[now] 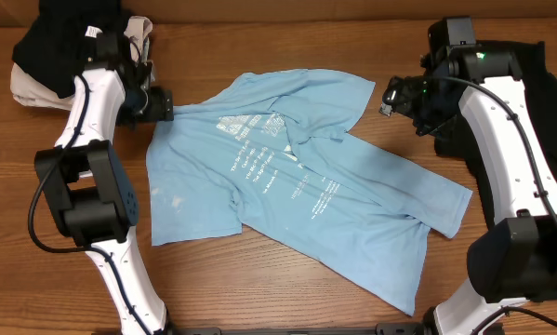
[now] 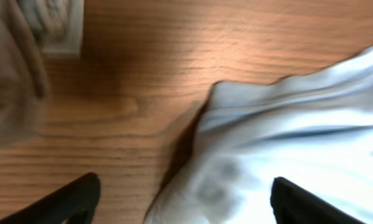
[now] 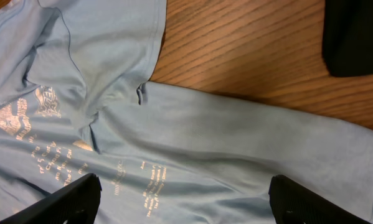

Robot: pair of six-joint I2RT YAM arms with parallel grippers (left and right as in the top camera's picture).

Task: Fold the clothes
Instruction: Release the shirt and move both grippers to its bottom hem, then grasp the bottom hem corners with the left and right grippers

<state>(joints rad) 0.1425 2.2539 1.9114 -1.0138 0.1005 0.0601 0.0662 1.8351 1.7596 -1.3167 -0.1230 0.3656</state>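
A light-blue T-shirt (image 1: 287, 186) with white print lies spread and rumpled on the wooden table (image 1: 352, 37). My left gripper (image 1: 166, 104) is open at the shirt's upper left edge. In the left wrist view the shirt's edge (image 2: 298, 124) lies between the open fingers (image 2: 185, 202). My right gripper (image 1: 387, 98) is open and empty beside the shirt's upper right corner. In the right wrist view its fingers (image 3: 185, 199) hover over the printed cloth (image 3: 205, 137). A black garment (image 1: 55, 42) and a beige one (image 1: 22, 88) lie piled at the back left.
Another black garment (image 1: 548, 93) lies at the right edge, behind my right arm; it also shows in the right wrist view (image 3: 354, 34). The beige cloth (image 2: 12, 81) sits close to the left of my left gripper. Bare wood runs along the table's front.
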